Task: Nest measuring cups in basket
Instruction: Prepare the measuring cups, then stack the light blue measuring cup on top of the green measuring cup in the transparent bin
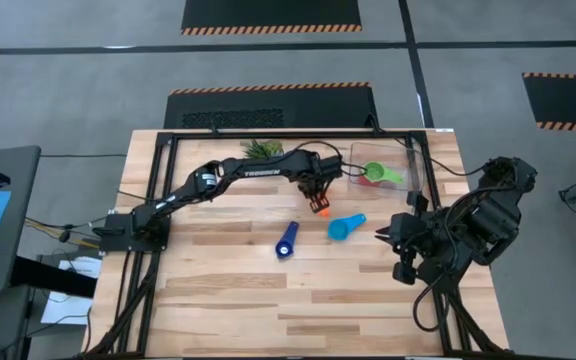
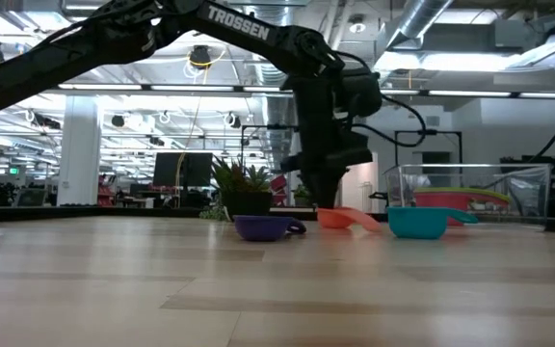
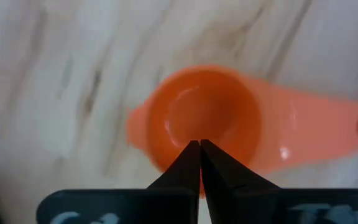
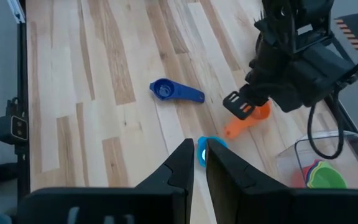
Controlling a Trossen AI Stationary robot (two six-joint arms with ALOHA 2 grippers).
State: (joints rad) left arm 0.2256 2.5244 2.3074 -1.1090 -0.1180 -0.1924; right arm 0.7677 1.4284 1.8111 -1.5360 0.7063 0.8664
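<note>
Wooden table (image 1: 218, 300). Nearest, dark blue cup (image 1: 286, 241) lying about mid-table, handle pointing far. Level with it, well off to the right, right gripper (image 1: 383, 236) waiting above the boards, fingers a narrow gap apart, holding nothing. Slightly farther, between those two, light blue cup (image 1: 345, 227). Farther again, orange cup (image 3: 197, 112) upright on the wood, left gripper (image 3: 200, 142) directly over its bowl, fingers pressed together; contact with the cup not clear. Beyond, to the right, clear basket (image 1: 413, 175) holding green cup (image 1: 376, 172) stacked over red (image 1: 363, 182). Farthest, left of the basket, plant (image 1: 260, 149).
</note>
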